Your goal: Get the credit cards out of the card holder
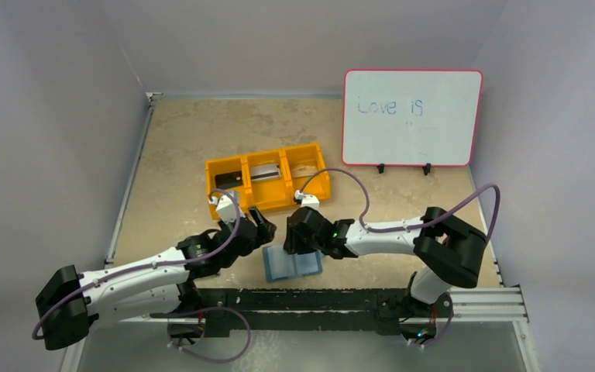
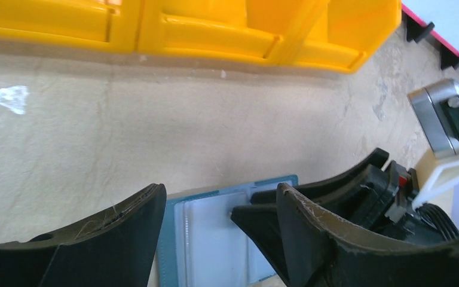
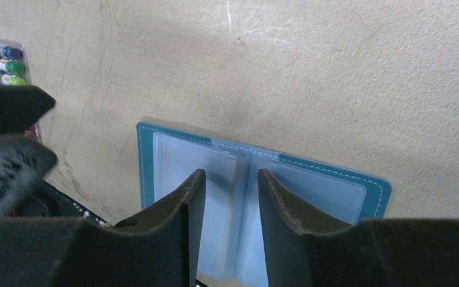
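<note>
The teal card holder (image 1: 292, 265) lies open and flat near the table's front edge, its pale blue pockets facing up (image 3: 329, 185) (image 2: 209, 239). No credit cards show in its pockets. A black card (image 1: 230, 180), a silver card (image 1: 263, 172) and a tan card (image 1: 304, 169) lie in the orange bin. My right gripper (image 1: 294, 244) (image 3: 231, 176) is low over the holder, its jaws a little apart on either side of the centre fold. My left gripper (image 1: 266, 232) (image 2: 218, 197) stands wide open over the holder's left edge, holding nothing.
The orange three-compartment bin (image 1: 267, 178) (image 2: 215, 36) stands just behind the grippers. A whiteboard (image 1: 410, 116) is propped at the back right. A pack of coloured markers (image 3: 3, 63) lies to the left of the holder. The two grippers nearly touch.
</note>
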Motion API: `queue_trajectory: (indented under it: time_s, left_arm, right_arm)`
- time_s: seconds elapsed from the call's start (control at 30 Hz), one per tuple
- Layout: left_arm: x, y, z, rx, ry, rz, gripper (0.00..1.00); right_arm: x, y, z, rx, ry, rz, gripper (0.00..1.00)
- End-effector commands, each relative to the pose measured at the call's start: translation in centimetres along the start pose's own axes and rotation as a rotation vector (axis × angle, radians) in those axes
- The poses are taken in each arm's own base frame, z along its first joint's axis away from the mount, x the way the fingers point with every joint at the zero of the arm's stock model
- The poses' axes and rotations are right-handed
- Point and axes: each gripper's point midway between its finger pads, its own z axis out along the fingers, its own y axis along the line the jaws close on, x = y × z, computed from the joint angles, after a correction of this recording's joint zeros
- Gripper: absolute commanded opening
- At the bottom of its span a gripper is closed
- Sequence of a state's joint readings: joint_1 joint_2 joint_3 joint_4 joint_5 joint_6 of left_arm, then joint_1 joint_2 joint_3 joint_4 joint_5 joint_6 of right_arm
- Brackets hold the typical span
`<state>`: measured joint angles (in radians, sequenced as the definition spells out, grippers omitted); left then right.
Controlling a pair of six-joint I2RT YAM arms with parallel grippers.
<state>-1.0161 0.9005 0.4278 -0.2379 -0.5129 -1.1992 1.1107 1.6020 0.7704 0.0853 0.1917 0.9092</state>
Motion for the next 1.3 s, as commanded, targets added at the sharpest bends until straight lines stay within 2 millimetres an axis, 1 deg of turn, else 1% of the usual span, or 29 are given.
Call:
queue_trajectory:
  time_s: [0.0, 0.1, 0.2, 0.27, 0.4, 0.47, 0.57, 0.63, 0.8, 0.87, 0.93, 0.97, 1.03, 1.1, 1.2, 1.27]
  left_arm:
    - [-1.8, 2.2, -0.6, -0.088, -0.098, -0.055, 0.67]
    - [-2.2, 3.0, -0.8, -0.115, -0.118, -0.069, 0.67]
    - [-2.2, 3.6, -0.8, -0.136, -0.125, -0.068, 0.67]
    - [-2.1, 3.6, -0.8, -0.137, -0.122, -0.066, 0.67]
    - [-1.8, 3.2, -0.5, -0.128, -0.112, -0.063, 0.67]
    - [-1.6, 3.2, -0.3, -0.131, -0.108, -0.06, 0.67]
    - [-1.6, 3.3, -0.3, -0.133, -0.109, -0.06, 0.67]
    - [-1.8, 3.4, -0.4, -0.14, -0.115, -0.057, 0.67]
    - [-2.9, 4.0, -1.0, -0.167, -0.157, -0.066, 0.67]
    - [-3.2, 4.1, -1.3, -0.167, -0.172, -0.078, 0.67]
    - [-3.4, 4.2, -1.4, -0.163, -0.179, -0.083, 0.67]
    - [-3.4, 4.2, -1.4, -0.16, -0.178, -0.084, 0.67]
    - [-3.3, 3.7, -1.4, -0.14, -0.168, -0.077, 0.67]
    - [-2.9, 2.5, -1.2, -0.087, -0.144, -0.07, 0.67]
    - [-1.9, 1.3, -0.7, -0.04, -0.094, -0.066, 0.67]
    - [-1.2, 0.6, -0.4, -0.014, -0.063, -0.068, 0.67]
  right_arm:
    - [-0.3, 0.6, -0.9, -0.02, -0.022, -0.098, 0.41]
    - [-0.4, 1.3, -1.0, -0.01, -0.036, -0.137, 0.41]
    - [-0.1, 1.0, -0.6, 0.028, -0.027, -0.155, 0.47]
    - [0.1, 0.7, -0.2, 0.063, -0.019, -0.167, 0.48]
    - [0.3, 1.1, 0.1, 0.087, -0.012, -0.191, 0.54]
    - [0.6, 0.8, 0.6, 0.121, -0.003, -0.197, 0.54]
    - [1.0, -0.3, 1.1, 0.195, 0.007, -0.206, 0.52]
    - [1.5, -1.1, 1.4, 0.229, 0.016, -0.214, 0.48]
    - [2.0, -0.9, 1.6, 0.223, 0.021, -0.231, 0.35]
    - [2.0, -1.0, 1.7, 0.226, 0.021, -0.23, 0.28]
    - [2.0, -0.9, 1.7, 0.224, 0.019, -0.217, 0.19]
    - [2.2, -0.9, 1.6, 0.221, 0.025, -0.207, 0.17]
    - [2.8, -0.9, 1.4, 0.2, 0.045, -0.181, 0.13]
    - [2.5, -0.8, 1.2, 0.183, 0.025, -0.146, 0.09]
    - [2.1, -0.6, 1.0, 0.121, 0.008, -0.081, 0.0]
    - [1.8, -0.8, 0.9, 0.082, 0.003, -0.014, 0.0]
